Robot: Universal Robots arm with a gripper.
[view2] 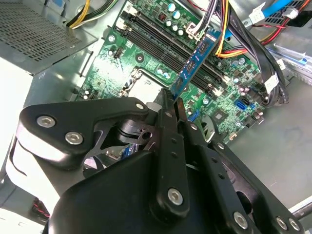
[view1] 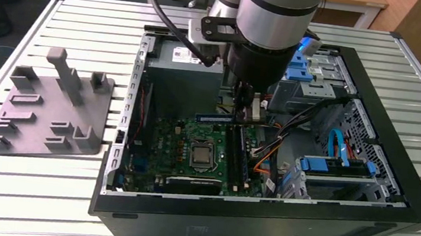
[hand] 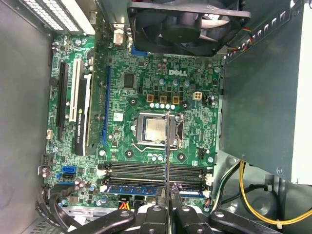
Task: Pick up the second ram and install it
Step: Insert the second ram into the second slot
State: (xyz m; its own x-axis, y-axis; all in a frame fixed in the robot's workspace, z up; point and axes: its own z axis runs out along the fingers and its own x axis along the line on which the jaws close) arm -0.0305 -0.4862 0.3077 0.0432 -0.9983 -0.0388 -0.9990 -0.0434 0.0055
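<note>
Step, we judge: carrying to install | gripper [view2: 173, 99] clamped around the middle of the second ram [view2: 196, 59], above the motherboard [hand: 117, 102] | exterior view: stick juts toward 9 o'clock of the gripper | first wrist view: one module [hand: 134, 187] already seated, free DIMM slots [hand: 151, 169] beside it | next calls for, we judge: lining up with a free slot, pressing squarely

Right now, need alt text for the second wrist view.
The gripper is shut on the second ram, a thin blue stick held over the green motherboard by its long memory slots. Bundled cables run beside the board.
</note>
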